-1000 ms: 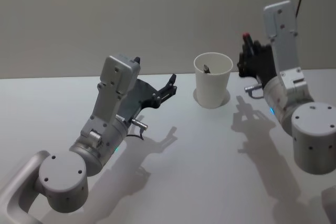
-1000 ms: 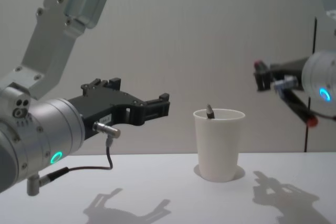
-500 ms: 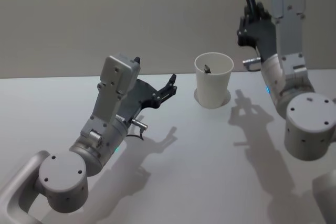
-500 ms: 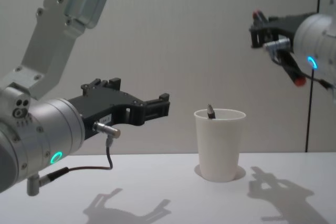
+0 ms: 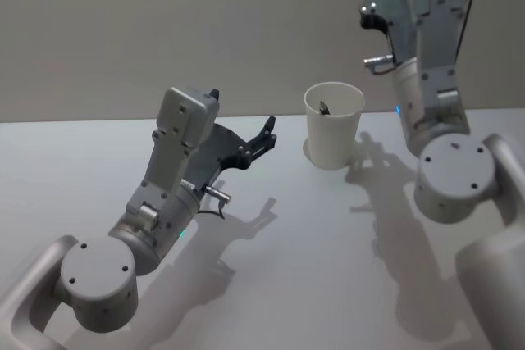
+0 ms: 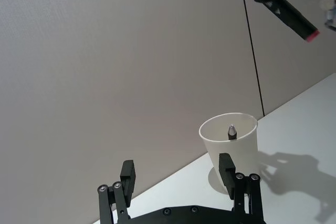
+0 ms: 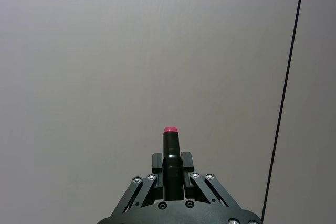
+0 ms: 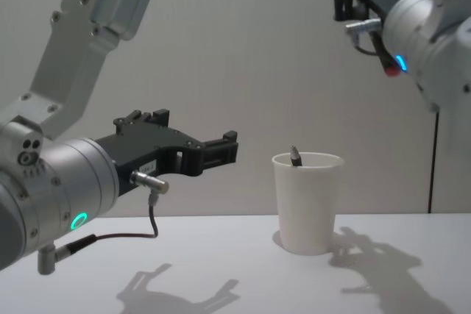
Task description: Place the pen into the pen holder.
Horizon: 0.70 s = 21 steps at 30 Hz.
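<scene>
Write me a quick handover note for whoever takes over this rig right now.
Right claw: raised high above the table, up and to the right of the white paper cup, shut on a black pen with a red end.
Left claw: open, holding nothing, hovering left of the cup.
Cup: upright on the table, with one pen already standing inside, tip up.
Left to do: bring the held pen over the cup's mouth and release it inside.

A bare robot test bay, lab-like.

A plain white bench [image 5: 287, 227] meets a blank grey wall [image 5: 164, 22] with no furnishing or decoration; one thin dark cable [image 7: 283, 98] hangs down the wall, and hard lighting throws sharp shadows on the bench.
</scene>
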Available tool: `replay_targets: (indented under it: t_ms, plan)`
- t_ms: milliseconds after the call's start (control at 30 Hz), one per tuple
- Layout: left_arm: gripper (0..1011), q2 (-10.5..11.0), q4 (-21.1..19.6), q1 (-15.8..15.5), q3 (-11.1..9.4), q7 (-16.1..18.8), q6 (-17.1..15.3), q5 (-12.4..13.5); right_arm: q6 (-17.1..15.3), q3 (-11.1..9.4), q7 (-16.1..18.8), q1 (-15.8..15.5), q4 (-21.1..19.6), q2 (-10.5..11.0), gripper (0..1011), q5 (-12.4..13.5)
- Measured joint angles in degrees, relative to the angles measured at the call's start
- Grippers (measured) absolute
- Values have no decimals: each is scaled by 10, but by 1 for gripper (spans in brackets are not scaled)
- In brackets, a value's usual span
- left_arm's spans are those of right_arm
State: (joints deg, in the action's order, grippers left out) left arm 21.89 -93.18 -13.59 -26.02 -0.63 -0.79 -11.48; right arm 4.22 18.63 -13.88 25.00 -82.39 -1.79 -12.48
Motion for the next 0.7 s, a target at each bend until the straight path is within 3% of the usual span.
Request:
replay_targets:
  t_ms: [200, 300, 433, 700]
  plan:
    - [1000, 0, 0, 0, 0, 0, 0, 0, 71, 0, -24, 31, 64, -14, 196, -26]
    - [1000, 0, 0, 0, 0, 0, 0, 0, 128, 0, -49, 60, 124, -26, 196, -51]
    - [1000, 0, 0, 0, 0, 0, 0, 0, 177, 0, -73, 87, 183, -36, 196, -75]
    - [1000, 0, 0, 0, 0, 0, 0, 0, 232, -1, -99, 123, 271, -51, 196, -98]
